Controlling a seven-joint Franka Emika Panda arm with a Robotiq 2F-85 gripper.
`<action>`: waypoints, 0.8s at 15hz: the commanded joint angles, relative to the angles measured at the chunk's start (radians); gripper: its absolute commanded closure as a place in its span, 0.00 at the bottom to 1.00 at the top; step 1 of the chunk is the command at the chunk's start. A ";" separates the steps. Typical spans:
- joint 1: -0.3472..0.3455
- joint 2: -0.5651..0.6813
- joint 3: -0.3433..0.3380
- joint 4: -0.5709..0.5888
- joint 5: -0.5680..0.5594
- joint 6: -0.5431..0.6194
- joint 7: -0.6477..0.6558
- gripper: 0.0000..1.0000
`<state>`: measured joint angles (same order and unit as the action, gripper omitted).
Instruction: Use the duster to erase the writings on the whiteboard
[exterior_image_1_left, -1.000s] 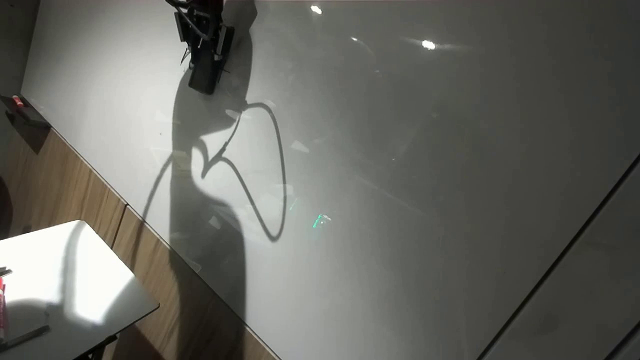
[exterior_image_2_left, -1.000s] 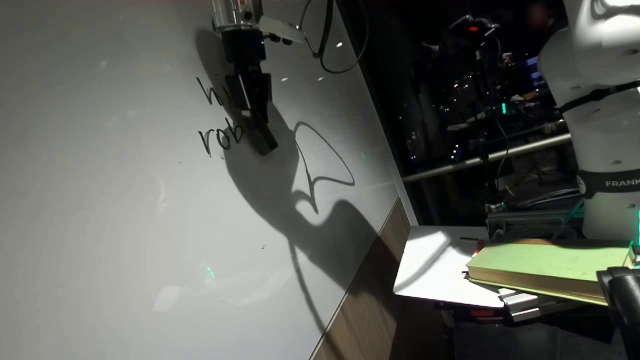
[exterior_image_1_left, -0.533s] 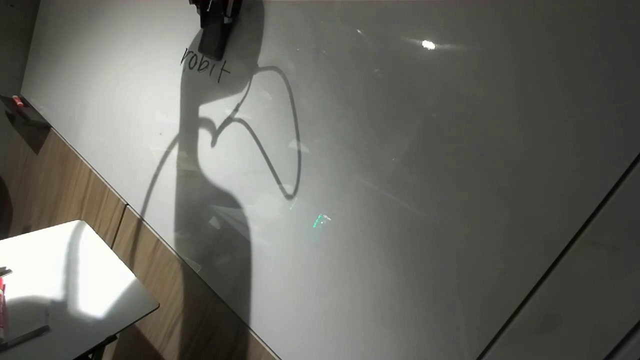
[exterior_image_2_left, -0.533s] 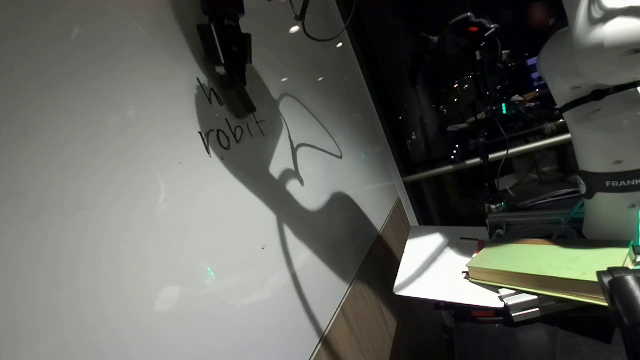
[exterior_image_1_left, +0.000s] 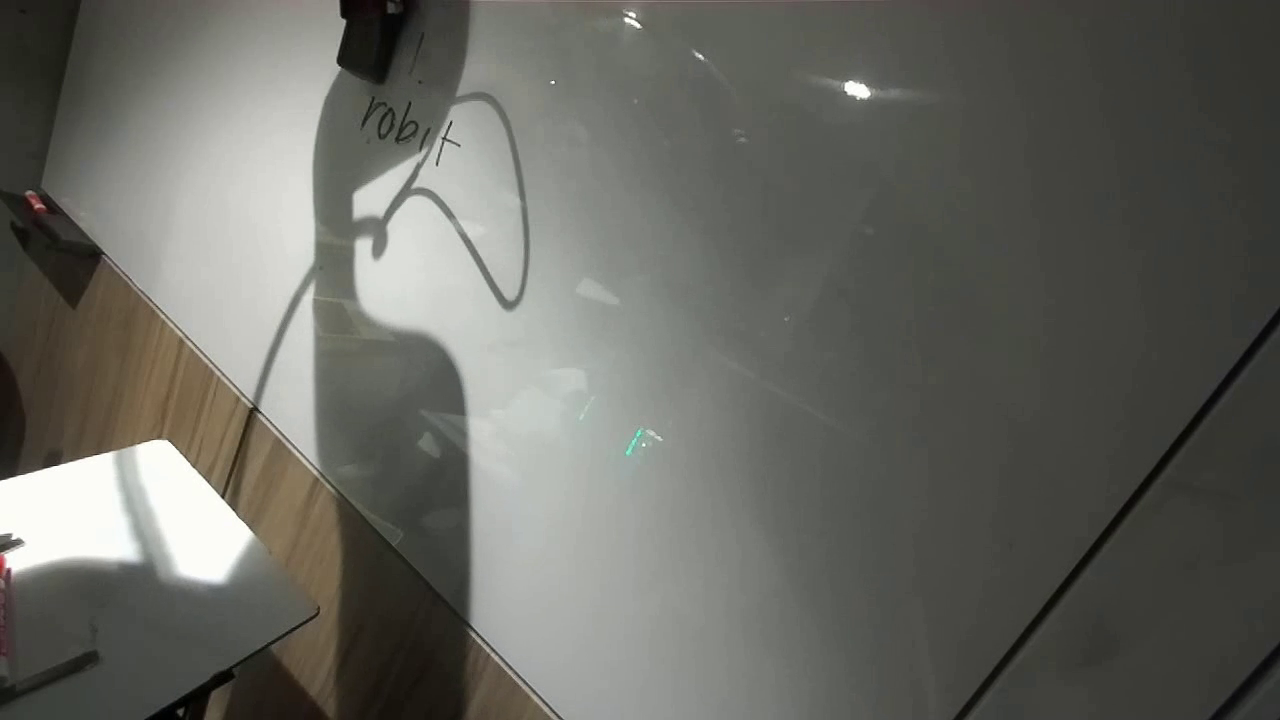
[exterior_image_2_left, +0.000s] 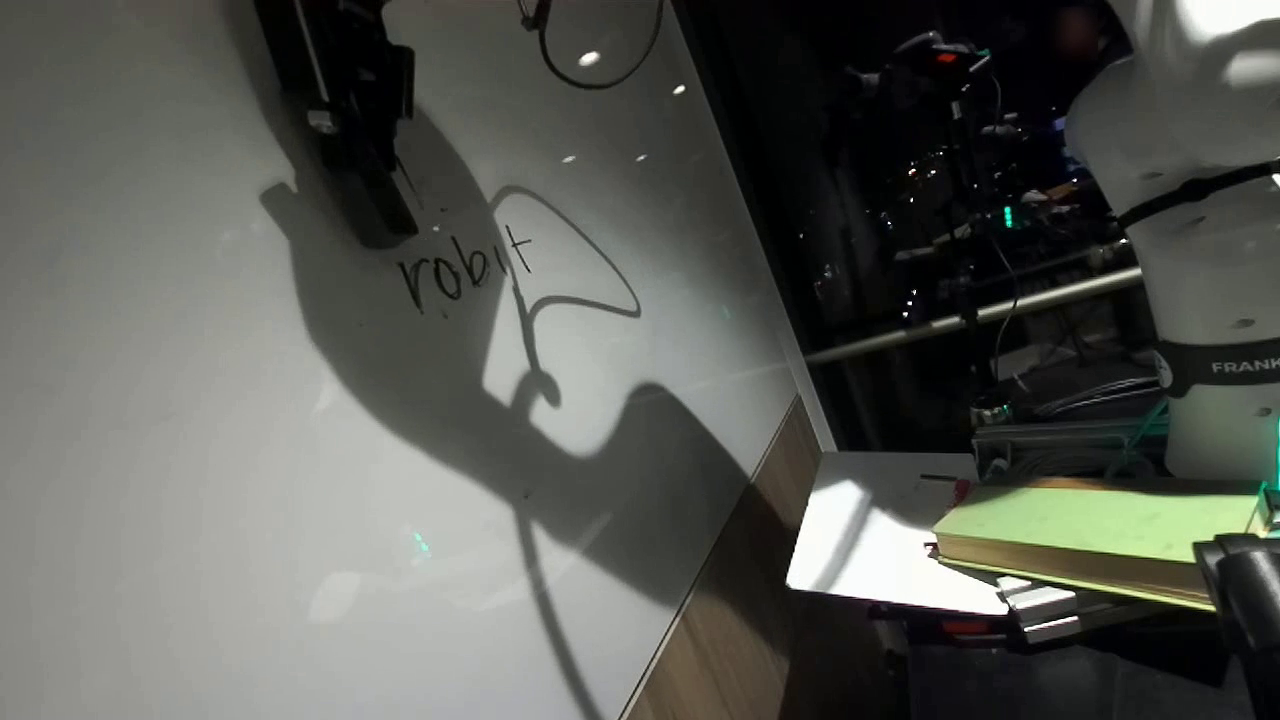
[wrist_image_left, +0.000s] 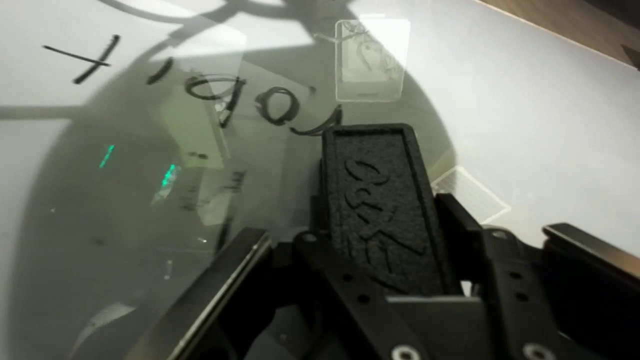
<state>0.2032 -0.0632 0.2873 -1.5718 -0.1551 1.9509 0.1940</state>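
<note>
The whiteboard (exterior_image_1_left: 800, 350) fills much of both exterior views (exterior_image_2_left: 180, 450). The dark handwritten word "robit" (exterior_image_1_left: 405, 122) is uncovered in both exterior views (exterior_image_2_left: 447, 278) and reads upside down in the wrist view (wrist_image_left: 277, 106). Above it a thin stroke (exterior_image_1_left: 417, 55) of the upper line shows; the "h" is not visible, and I cannot tell whether it is covered or gone. My gripper (wrist_image_left: 385, 215) is shut on the black duster (wrist_image_left: 380, 200), fingers on its two long sides. In both exterior views the duster (exterior_image_2_left: 375, 205) is up and left of "robit". I cannot tell whether it touches the board.
A brown wooden strip (exterior_image_1_left: 290, 500) runs along the board's lower edge. A white table (exterior_image_1_left: 130, 540) stands before it, with a marker (exterior_image_1_left: 50, 675). A green book (exterior_image_2_left: 1090, 535) lies near the arm's base (exterior_image_2_left: 1215, 380). The arm's shadow crosses the board.
My gripper with the duster has moved up, then left, in both exterior views. "robit", partly or wholly covered before, is now uncovered. The "h" seen earlier no longer shows.
</note>
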 joint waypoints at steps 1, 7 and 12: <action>0.034 0.064 0.011 0.030 -0.034 0.031 0.029 0.70; 0.008 0.077 -0.041 0.011 -0.062 0.034 -0.022 0.70; -0.037 0.062 -0.105 0.017 -0.077 -0.023 -0.084 0.70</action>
<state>0.2215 -0.0189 0.2420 -1.5816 -0.1769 1.8929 0.1779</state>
